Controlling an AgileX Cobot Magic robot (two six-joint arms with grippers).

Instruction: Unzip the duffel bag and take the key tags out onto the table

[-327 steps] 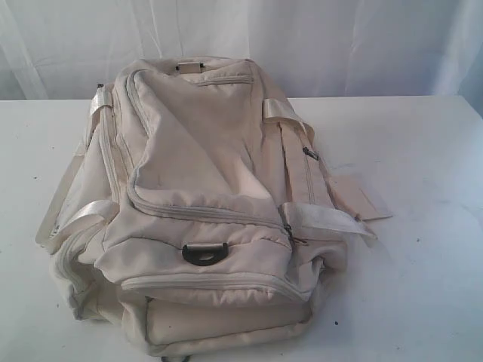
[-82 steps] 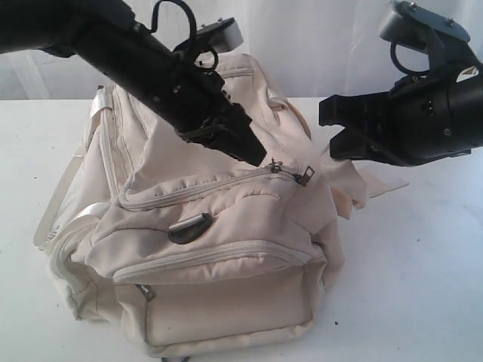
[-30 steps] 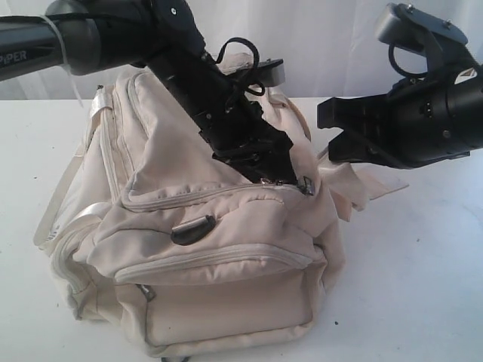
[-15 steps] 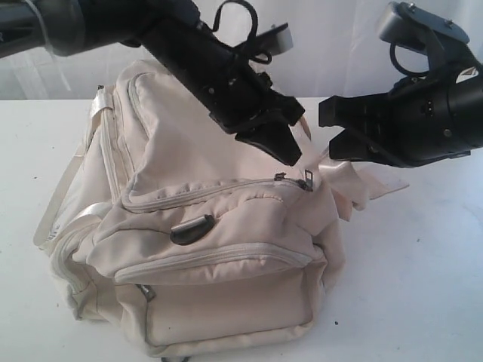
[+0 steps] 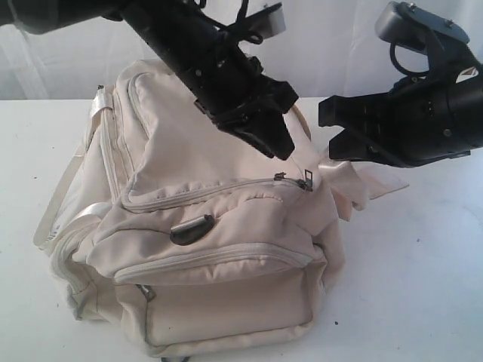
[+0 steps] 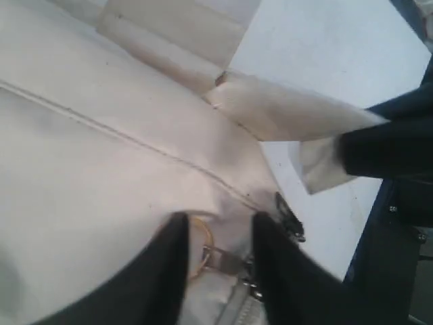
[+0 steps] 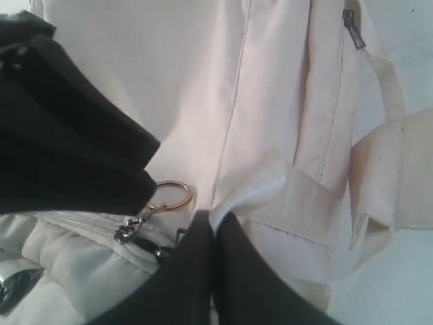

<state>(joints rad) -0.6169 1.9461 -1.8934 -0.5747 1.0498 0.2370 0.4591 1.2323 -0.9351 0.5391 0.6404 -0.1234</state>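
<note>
Squarely on the white worktop [image 5: 423, 264] sits the cream duffel bag [image 5: 204, 226], its top zip run closed. The left tool [image 6: 220, 223] hangs just above the bag's zip pull [image 5: 306, 181], fingers parted and gripping nothing. A small gold-coloured ring [image 7: 170, 195] on the pull shows in the gap. The right tool [image 7: 215, 220], beside that same end of the bag, is clenched on a fold of shiny webbing strap [image 7: 298, 203], holding it raised off the bag. A pale flat tag [image 5: 383, 183] lies just beside the bag; any print on it is too small to read.

Cream duffel bag [image 5: 211, 249] on white table [image 5: 423, 264]
</note>
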